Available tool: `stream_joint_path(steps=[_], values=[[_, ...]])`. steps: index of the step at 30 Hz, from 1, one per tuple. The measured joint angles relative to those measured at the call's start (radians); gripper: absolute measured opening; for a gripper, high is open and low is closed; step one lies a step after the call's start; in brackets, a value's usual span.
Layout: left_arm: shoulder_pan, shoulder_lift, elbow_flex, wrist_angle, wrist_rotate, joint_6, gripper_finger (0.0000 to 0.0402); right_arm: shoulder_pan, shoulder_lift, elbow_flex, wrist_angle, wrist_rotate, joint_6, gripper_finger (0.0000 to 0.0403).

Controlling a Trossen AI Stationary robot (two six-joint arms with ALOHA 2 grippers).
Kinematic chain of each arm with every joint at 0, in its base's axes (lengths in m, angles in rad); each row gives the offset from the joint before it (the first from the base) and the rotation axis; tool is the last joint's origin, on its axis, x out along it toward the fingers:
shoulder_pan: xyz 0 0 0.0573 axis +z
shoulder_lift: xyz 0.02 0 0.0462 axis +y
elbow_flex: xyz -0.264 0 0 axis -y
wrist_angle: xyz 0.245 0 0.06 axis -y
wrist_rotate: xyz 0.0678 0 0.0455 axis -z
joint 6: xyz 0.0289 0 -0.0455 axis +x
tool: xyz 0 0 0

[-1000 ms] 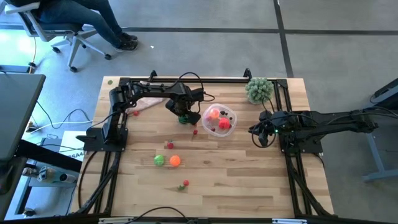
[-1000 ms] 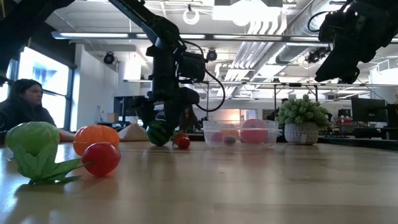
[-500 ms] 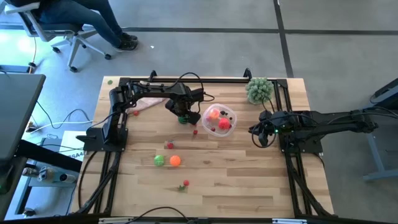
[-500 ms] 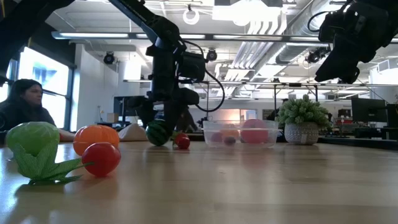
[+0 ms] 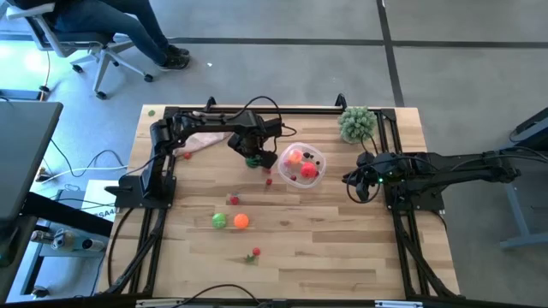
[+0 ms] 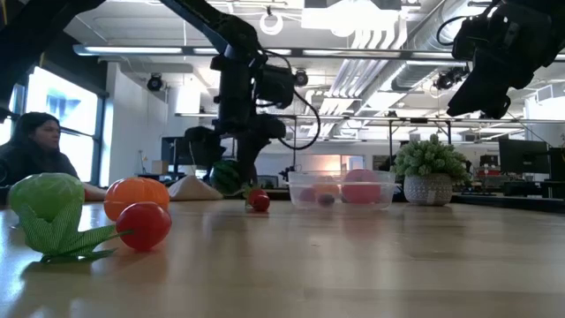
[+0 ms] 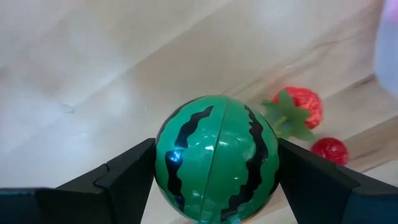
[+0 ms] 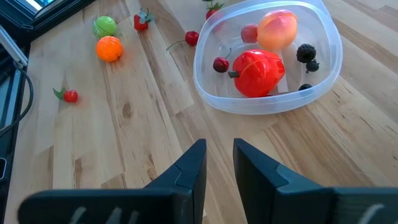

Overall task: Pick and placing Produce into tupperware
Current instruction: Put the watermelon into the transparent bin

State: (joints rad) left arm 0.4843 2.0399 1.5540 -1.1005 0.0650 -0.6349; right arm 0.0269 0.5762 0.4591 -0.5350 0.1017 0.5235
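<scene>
Left gripper (image 7: 214, 171) pinches the striped green ball (image 7: 216, 158), a toy watermelon; its two dark fingers (image 7: 118, 177) spread wide and press the ball's opposite sides. In the low view the ball (image 6: 227, 176) hangs clear of the table (image 6: 353, 265) surface, under the left gripper (image 6: 231, 168). From overhead the left gripper (image 5: 253, 155) sits just beside the tupperware (image 5: 301, 164), on the side toward the left arm's base, not over the tub. The tupperware (image 8: 268, 57) rests on the table toward the far-middle area and holds a large red piece (image 8: 257, 73), an orange-pink ball (image 8: 277, 30), a small pinkish ball (image 8: 249, 33), a red cherry (image 8: 221, 64) and several tiny dark berries (image 8: 305, 53). Below the held ball, loose on the wood: a strawberry (image 7: 303, 106) with green leaves and a small red berry (image 7: 329, 150). Farther toward the near edge lie a green ball (image 5: 220, 221) and an orange ball (image 5: 241, 221), touching or nearly so; another small red piece (image 5: 255, 252) nearer still. Low view shows a leafy green piece (image 6: 48, 212), an orange ball (image 6: 135, 196) and a red ball (image 6: 143, 224) close to the camera. Right gripper (image 8: 219, 165) waits well to the right of the tub, above the table; its fingers stand nearly together with a narrow gap, holding nothing. Bushy pale-green plant (image 5: 357, 124) at the far right corner. A beige cloth (image 5: 205, 141) lies near the left arm's base.
</scene>
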Motion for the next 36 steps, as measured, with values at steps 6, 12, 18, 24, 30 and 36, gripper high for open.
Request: stream_joint_path(steps=[6, 12, 18, 24, 30, 36], values=[[0.006, 0.0, 0.131, -0.079, -0.032, 0.022, 0.0293, 0.0, 0.0, 0.0, 0.0, 0.0, 0.0, 0.0071], [0.004, 0.0, 0.296, -0.082, -0.035, 0.057, 0.0295, 0.0, 0.0, 0.0, 0.0, 0.0, 0.0, 0.0071], [-0.032, -0.002, 0.399, -0.01, -0.036, 0.095, 0.0294, 0.0, 0.0, 0.0, 0.0, 0.0, 0.0, 0.0071], [-0.088, 0.007, 0.402, 0.061, -0.032, 0.105, 0.0294, 0.0, 0.0, 0.0, 0.0, 0.0, 0.0, 0.0071], [-0.126, 0.083, 0.401, 0.09, -0.002, 0.117, 0.0294, 0.0, 0.0, 0.0, 0.0, 0.0, 0.0, 0.0071], [-0.133, 0.161, 0.4, 0.131, 0.055, 0.134, 0.0294, 0.0, 0.0, 0.0, -0.001, 0.0, 0.0, 0.0071]])
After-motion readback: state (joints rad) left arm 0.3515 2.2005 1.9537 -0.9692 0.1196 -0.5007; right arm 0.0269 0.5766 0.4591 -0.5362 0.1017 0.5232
